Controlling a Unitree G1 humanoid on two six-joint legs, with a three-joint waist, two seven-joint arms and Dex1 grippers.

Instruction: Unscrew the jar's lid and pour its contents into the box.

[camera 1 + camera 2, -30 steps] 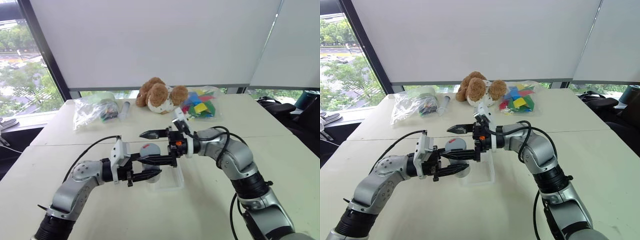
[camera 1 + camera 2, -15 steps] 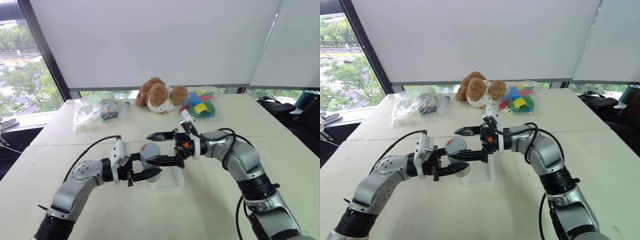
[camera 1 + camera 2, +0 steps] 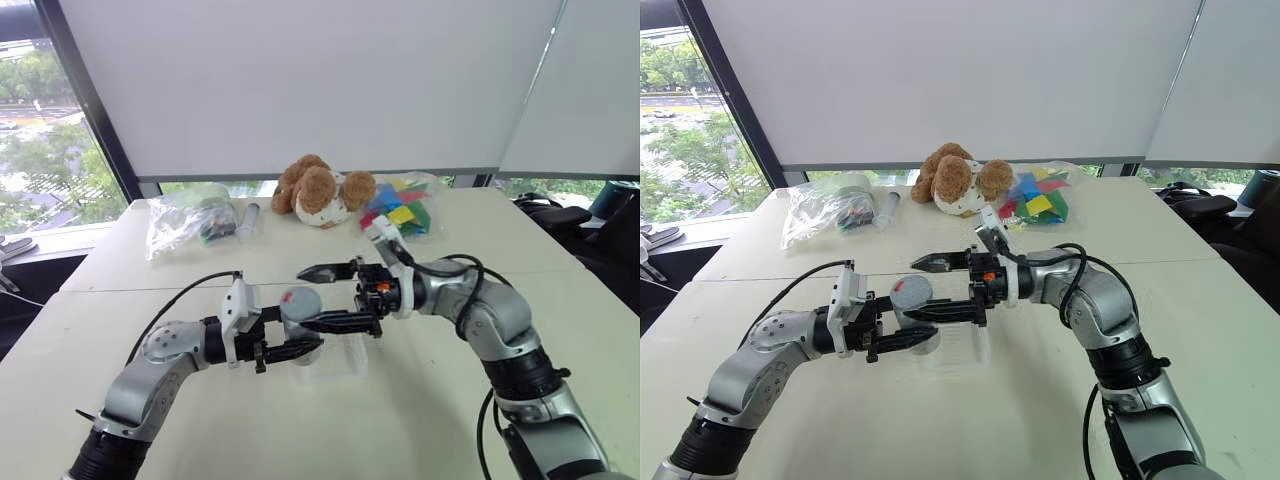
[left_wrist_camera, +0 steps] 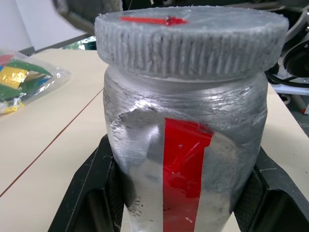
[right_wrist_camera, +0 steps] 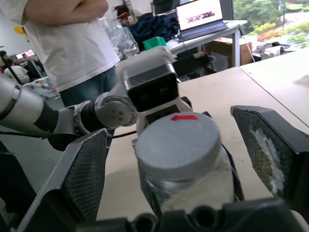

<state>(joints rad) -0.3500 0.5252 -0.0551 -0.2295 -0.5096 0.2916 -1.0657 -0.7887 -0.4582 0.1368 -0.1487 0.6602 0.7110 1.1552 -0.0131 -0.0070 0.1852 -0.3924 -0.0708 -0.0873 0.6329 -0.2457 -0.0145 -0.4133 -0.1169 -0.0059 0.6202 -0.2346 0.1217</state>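
Holding the jar (image 4: 186, 159) steady, my left gripper (image 3: 290, 335) has its two fingers clamped against the silver body from either side, just under the lid (image 4: 190, 41), with the red label stripe facing out between them. My right gripper (image 3: 330, 297) stands wide apart and grips nothing; one finger sits above and behind the lid, the other in front of it, so the cap lies between the pads but touches neither. The lid has turned counterclockwise, so I judge the unscrewing already begun. Directly below the left fingers, the box (image 3: 333, 358) rests on the table (image 3: 420, 420), partly under the jar. Beyond the right fingers lie a plush toy (image 3: 322, 190) and a bag of coloured pieces (image 3: 402, 212).

My worry: if the right fingers close off-centre on the ribbed rim, they may slip or twist the whole jar within the left grip. A loosened left grip would drop the jar onto the box and knock it aside.
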